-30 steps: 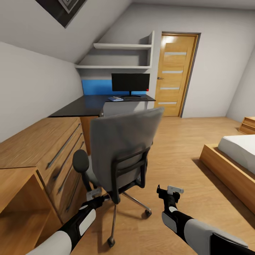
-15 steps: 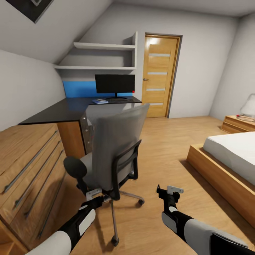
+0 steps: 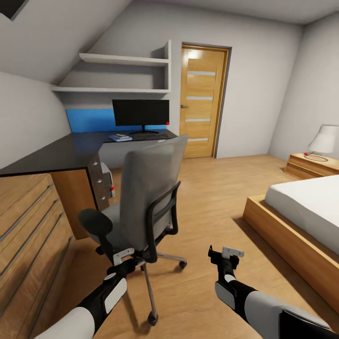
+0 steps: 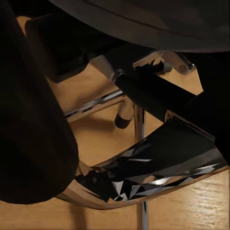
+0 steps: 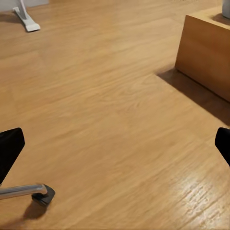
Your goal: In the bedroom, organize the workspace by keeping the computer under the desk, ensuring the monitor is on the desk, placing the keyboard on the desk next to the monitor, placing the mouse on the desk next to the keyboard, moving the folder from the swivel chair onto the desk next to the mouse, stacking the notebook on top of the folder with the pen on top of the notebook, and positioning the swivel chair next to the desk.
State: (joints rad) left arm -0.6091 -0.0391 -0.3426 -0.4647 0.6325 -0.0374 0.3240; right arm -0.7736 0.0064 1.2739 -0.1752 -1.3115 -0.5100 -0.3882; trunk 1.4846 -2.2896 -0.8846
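The swivel chair (image 3: 148,188), grey with black armrests, stands right in front of me with its back to me. My left gripper (image 3: 126,262) is low behind its seat, open at the chair's black frame (image 4: 153,98), with a chrome leg (image 4: 140,129) just past it. My right gripper (image 3: 226,255) hovers open over bare floor to the chair's right; its fingertips (image 5: 9,148) stand wide apart. The desk (image 3: 56,153) carries the monitor (image 3: 140,113), a blue folder (image 3: 120,137) and a dark keyboard (image 3: 155,136) at the far end. The computer (image 3: 106,181) sits under the desk.
A wooden drawer chest (image 3: 28,226) runs along my left. The bed (image 3: 306,207) fills the right side, with a nightstand (image 3: 313,164) and lamp (image 3: 326,139) beyond. A closed door (image 3: 200,103) is at the back. Open wooden floor (image 5: 120,110) lies between chair and bed.
The camera has swung to the right, so the desk and chest have slid left in view. The chair has stayed at my left gripper and come away from the chest.
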